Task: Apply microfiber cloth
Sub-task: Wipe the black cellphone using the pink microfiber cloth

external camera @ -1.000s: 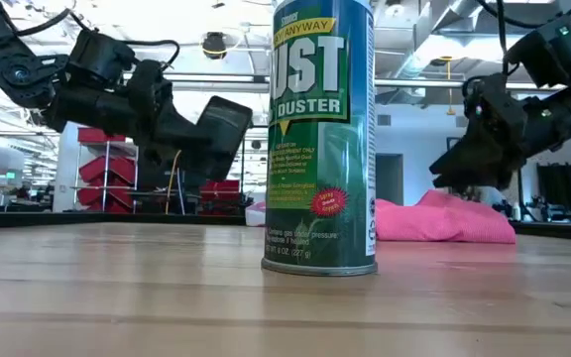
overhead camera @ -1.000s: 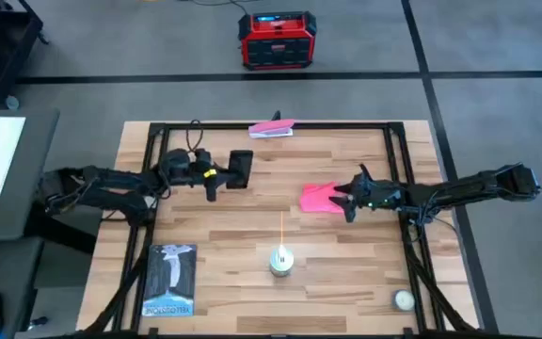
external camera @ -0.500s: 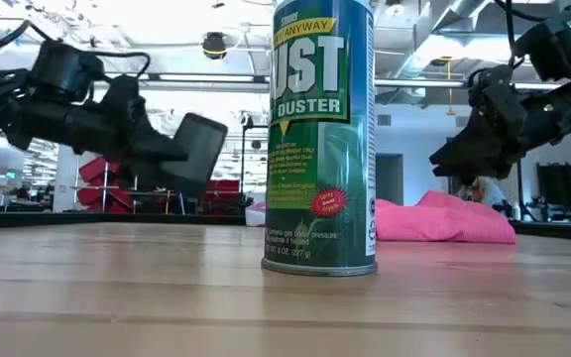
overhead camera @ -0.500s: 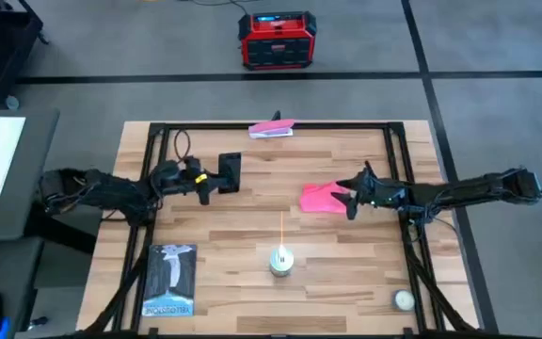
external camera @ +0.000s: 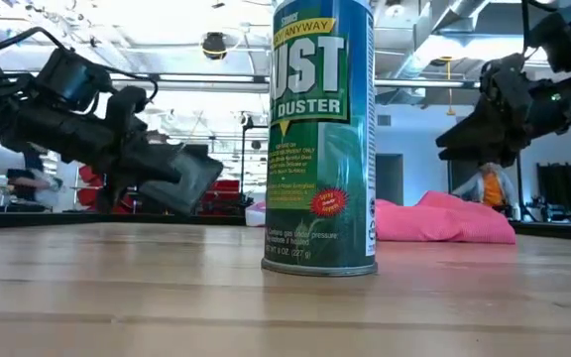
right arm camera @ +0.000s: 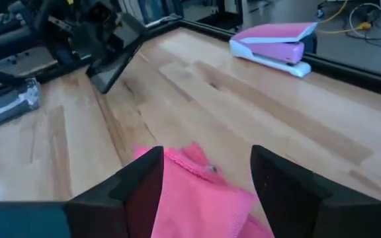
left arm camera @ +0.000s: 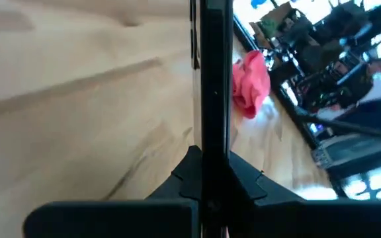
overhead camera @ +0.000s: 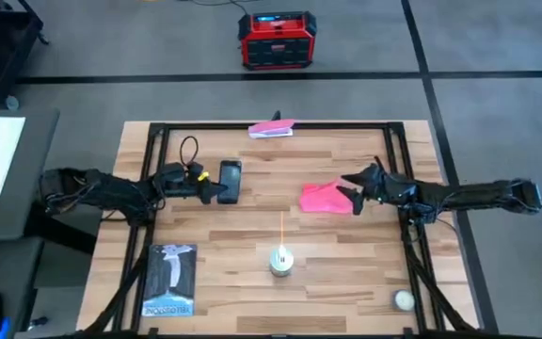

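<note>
The pink microfiber cloth [overhead camera: 324, 197] lies bunched on the wooden table right of centre; it also shows in the low view [external camera: 442, 220]. My right gripper [overhead camera: 351, 192] hovers open just above the cloth's right end [right arm camera: 207, 162], one finger on each side, touching nothing. My left gripper [overhead camera: 212, 188] at the table's left is shut on a black phone [overhead camera: 231, 181], held off the table. My left gripper pinches the black phone between its two fingers at the phone's left edge [left arm camera: 211, 142]. The fingers come in about level from the table's left. The phone is lifted clear of the table and tilted [external camera: 191, 175].
A green duster can [overhead camera: 281, 261] stands near the front centre. A pink-and-white stapler [overhead camera: 271, 129] lies at the far edge, a book [overhead camera: 170, 280] at the front left, and a small ball [overhead camera: 403, 299] at the front right. A black frame [overhead camera: 395, 151] borders the table.
My left gripper has drawn back toward the table's left and gone down with the phone. The phone has turned and now hangs lower and flatter. My right gripper has risen a little above the cloth, which has stayed where it was.
</note>
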You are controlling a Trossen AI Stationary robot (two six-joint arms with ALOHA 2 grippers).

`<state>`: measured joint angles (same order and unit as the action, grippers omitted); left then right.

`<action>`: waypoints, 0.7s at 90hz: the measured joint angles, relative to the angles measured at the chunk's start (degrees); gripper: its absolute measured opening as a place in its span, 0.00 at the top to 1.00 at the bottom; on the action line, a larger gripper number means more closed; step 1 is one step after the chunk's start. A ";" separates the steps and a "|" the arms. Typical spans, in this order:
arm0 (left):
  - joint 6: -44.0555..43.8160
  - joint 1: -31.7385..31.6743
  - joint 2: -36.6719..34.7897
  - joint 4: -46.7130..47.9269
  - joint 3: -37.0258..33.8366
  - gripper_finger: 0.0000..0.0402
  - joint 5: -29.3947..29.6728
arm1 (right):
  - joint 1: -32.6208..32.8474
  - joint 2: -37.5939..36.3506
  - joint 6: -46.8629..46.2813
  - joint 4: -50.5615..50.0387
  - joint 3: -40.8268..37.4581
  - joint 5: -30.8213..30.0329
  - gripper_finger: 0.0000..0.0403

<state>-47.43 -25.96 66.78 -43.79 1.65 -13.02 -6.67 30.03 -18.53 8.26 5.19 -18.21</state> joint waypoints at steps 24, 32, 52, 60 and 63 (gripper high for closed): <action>-7.75 0.00 -0.17 8.93 0.31 0.97 -1.68 | -0.64 -3.61 0.51 -3.74 -0.01 0.02 0.47; -7.94 0.00 -0.20 10.42 0.34 0.97 -1.81 | -0.64 -3.62 0.62 -3.83 -0.02 0.04 0.47; -7.18 0.02 -0.15 11.69 0.24 0.96 -0.58 | -0.62 -3.59 0.80 -3.84 -0.02 0.04 0.47; -6.65 0.00 -0.13 11.26 0.26 0.96 -0.05 | -0.62 -3.59 1.06 -3.81 -0.02 0.04 0.47; -6.53 0.00 -0.11 10.79 0.24 0.96 0.09 | -0.62 -3.59 1.07 -3.81 -0.02 0.04 0.47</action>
<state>-53.95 -25.95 66.67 -32.99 1.89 -12.93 -7.29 26.44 -17.45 4.45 5.17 -18.17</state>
